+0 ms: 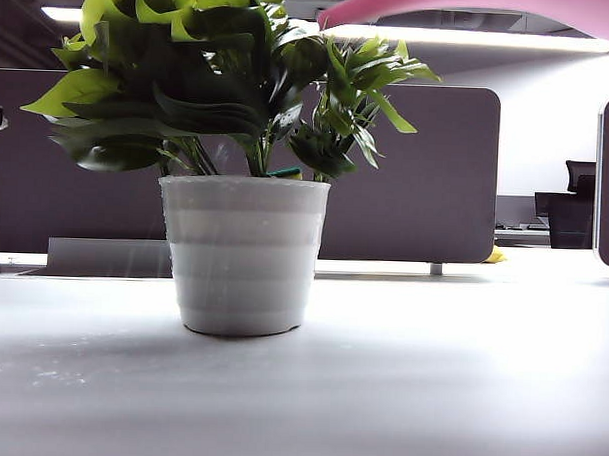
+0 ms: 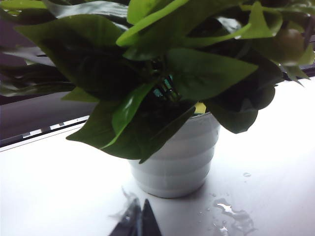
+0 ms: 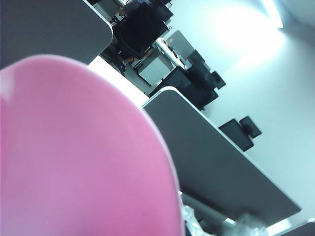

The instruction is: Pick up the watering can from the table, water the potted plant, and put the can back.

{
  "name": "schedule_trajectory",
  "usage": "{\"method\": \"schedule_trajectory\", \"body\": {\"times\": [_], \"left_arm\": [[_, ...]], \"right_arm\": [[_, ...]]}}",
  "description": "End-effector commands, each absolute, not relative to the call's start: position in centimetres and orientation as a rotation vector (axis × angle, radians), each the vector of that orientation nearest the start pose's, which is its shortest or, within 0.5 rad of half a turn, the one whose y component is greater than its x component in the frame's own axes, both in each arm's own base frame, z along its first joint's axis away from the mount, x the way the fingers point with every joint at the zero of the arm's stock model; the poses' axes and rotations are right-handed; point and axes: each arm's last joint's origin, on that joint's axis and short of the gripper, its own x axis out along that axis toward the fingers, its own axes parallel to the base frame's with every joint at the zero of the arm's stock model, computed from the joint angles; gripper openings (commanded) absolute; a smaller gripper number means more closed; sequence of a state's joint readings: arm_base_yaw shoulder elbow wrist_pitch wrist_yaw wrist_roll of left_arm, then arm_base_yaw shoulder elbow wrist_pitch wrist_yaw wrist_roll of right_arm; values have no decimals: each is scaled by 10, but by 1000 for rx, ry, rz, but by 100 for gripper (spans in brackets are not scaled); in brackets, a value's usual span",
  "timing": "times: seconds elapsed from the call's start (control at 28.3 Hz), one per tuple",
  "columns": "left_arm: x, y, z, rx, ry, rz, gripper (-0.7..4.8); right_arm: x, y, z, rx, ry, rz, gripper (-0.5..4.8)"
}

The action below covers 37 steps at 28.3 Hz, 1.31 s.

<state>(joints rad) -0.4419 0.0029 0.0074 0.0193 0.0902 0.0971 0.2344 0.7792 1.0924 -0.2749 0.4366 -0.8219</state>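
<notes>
We saw the table (image 1: 429, 392) spread broad and pale under everything, with the potted plant (image 1: 241, 256) standing upright on it a little left of the middle in the exterior view, its leaves bushing out well above the white ribbed pot. The watering can (image 1: 472, 9) was off the table: only a pink band of it showed along the top edge of the exterior view, its narrow end reaching over the leaves on the plant's right side, and in the right wrist view its pink body filled the near corner so closely that the right gripper itself was hidden. We judged from that closeness that the right gripper had hold of the can, but the fingers did not show, so we could not tell how wide they stood. The left gripper (image 2: 139, 222) sat low beside the pot, its dark fingertips close together with nothing between them, apart from the pot wall. Small drops and a puddle (image 2: 231, 216) lay on the table just beside the pot (so some water had already missed). From here we thought the main risks were the spout tip sitting too far toward the edge of the foliage, sending water off the leaves onto the table, and the smooth can slipping in the grip as it tilted.
</notes>
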Motion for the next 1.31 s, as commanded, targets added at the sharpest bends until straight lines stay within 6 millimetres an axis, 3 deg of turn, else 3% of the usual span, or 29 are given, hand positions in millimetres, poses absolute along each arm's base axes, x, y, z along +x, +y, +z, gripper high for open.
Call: {"method": "schedule_trajectory", "body": {"times": [0.04, 0.5, 0.88, 1.31], "left_arm": [[87, -44, 169, 89, -61, -530, -5], [87, -44, 169, 89, -61, -530, -5], [87, -44, 169, 89, -61, -530, -5], [89, -39, 169, 90, -58, -475, -5]], "right_arm": [[126, 17, 440, -684, -46, -257, -8], [107, -1, 422, -478, -37, -256, -9], [106, -27, 373, -175, -40, -220, -9], [127, -57, 304, 37, -130, -220, -9]]}}
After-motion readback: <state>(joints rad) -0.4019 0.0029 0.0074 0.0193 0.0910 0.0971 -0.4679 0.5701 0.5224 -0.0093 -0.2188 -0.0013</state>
